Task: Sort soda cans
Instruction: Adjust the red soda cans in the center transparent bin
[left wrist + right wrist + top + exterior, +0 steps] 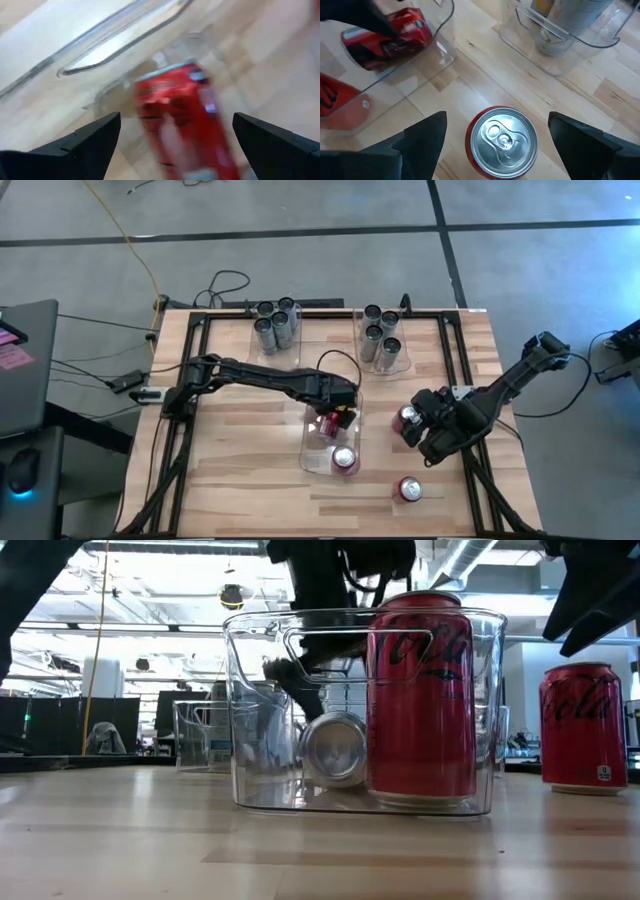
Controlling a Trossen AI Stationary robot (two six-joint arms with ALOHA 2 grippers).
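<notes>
A clear bin (310,448) stands mid-table. In it one red soda can (345,460) is upright, and another red can (175,120) lies on its side on the bin's floor, its silver end (335,748) toward the near edge. My left gripper (176,120) hangs open over the lying can, one finger on each side, apart from it. To the right, my right gripper (497,117) is open above an upright red can (502,137) on the table, fingers either side of its silver top without touching. A further red can (408,489) stands near the front edge.
Two clear bins at the far side hold upright silver-grey cans: one just left of the middle, one just right (383,338) of it. A dark frame (455,370) runs round the tabletop. Bare wood lies at the near left (240,480).
</notes>
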